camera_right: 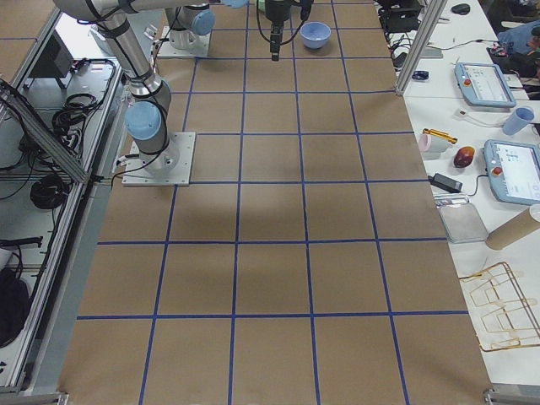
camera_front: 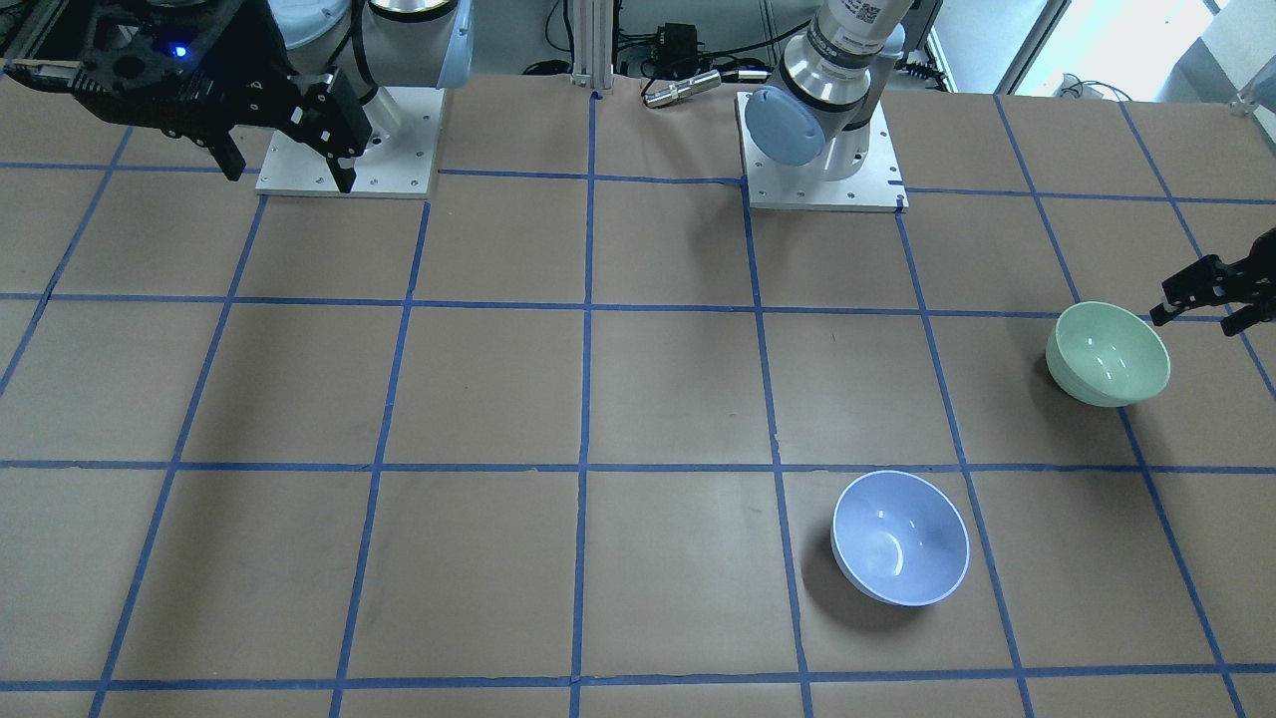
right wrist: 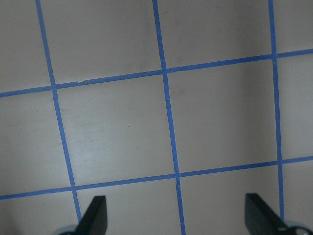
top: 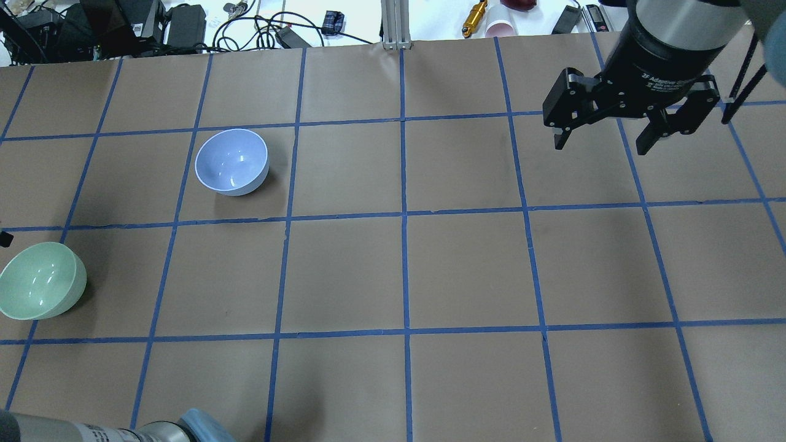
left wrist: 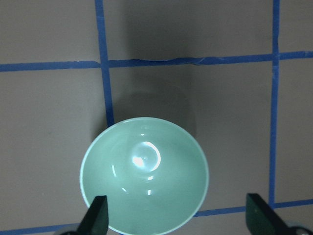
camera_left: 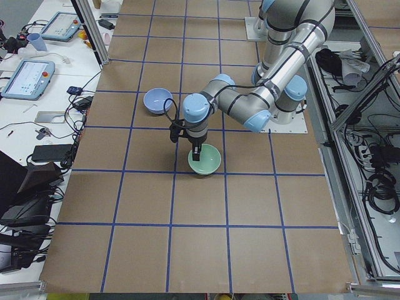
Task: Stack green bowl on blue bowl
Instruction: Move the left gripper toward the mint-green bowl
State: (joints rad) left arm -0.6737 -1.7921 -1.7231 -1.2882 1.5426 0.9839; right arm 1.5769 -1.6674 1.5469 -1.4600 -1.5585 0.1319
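The green bowl [camera_front: 1109,354] stands upright near the table's end on my left; it also shows in the overhead view [top: 40,288] and the left wrist view [left wrist: 144,176]. The blue bowl [camera_front: 900,538] stands upright and empty one grid square away, further from my base [top: 231,161]. My left gripper [left wrist: 178,223] is open and empty above the green bowl, with one fingertip [left wrist: 98,215] over its rim and the other outside it. From the front it hangs at the view's right edge [camera_front: 1193,319]. My right gripper [top: 600,147] is open and empty, high over the table's other half.
Brown paper with a blue tape grid [top: 405,215] covers the table. The two arm bases [camera_front: 822,189] stand on white plates at the robot's side. Cables, a cup and small tools [top: 485,21] lie beyond the far edge.
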